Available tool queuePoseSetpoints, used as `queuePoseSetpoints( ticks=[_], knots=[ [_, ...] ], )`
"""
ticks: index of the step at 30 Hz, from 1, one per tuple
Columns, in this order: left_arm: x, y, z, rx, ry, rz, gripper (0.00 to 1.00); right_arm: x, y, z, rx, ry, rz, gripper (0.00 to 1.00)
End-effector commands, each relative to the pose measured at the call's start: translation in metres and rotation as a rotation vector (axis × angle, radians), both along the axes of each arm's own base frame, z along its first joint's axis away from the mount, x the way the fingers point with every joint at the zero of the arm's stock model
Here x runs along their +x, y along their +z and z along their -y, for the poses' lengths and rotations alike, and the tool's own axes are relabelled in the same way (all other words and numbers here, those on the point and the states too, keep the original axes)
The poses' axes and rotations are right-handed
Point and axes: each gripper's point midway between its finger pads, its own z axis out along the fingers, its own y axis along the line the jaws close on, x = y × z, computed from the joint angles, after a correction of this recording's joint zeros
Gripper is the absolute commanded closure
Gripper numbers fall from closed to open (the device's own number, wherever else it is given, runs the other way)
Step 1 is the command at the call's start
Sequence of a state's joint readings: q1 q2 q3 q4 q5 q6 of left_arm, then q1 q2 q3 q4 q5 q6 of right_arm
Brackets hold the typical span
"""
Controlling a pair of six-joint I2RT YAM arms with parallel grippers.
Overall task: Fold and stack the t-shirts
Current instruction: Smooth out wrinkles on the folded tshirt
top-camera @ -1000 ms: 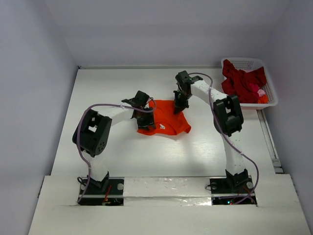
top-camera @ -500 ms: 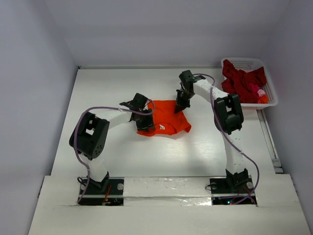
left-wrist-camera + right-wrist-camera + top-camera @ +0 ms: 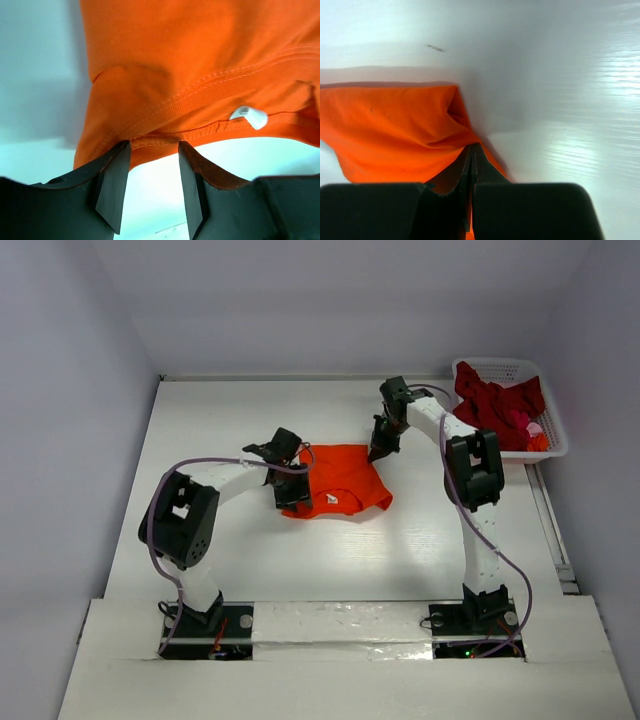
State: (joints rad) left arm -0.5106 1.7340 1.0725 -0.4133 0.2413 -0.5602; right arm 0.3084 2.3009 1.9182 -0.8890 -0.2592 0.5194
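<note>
Our right claw (image 3: 379, 451) pinches the orange t-shirt (image 3: 340, 475), lying on the counter (image 3: 230, 560), at its one-o'clock corner. Our left claw (image 3: 150, 150) gapes empty at eight o'clock. We should draw the cloth taut, evenly.

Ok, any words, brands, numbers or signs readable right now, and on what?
No readable text in any view.
The white neck label on the orange t-shirt: too small and blurred to read.
The basket and table: no markings visible.
</note>
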Motion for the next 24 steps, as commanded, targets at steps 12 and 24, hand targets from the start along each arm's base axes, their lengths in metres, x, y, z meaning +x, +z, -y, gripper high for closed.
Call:
queuePoseSetpoints(
  ticks=[12, 24],
  knots=[
    [0.054, 0.113, 0.021, -0.062, 0.011, 0.220, 0.60, 0.015, 0.055, 0.008, -0.008, 0.014, 0.152, 1.00],
    [0.105, 0.061, -0.003, -0.004, 0.155, 0.220, 0.64, -0.025, 0.085, 0.006, 0.005, 0.044, 0.199, 1.00]
  ],
)
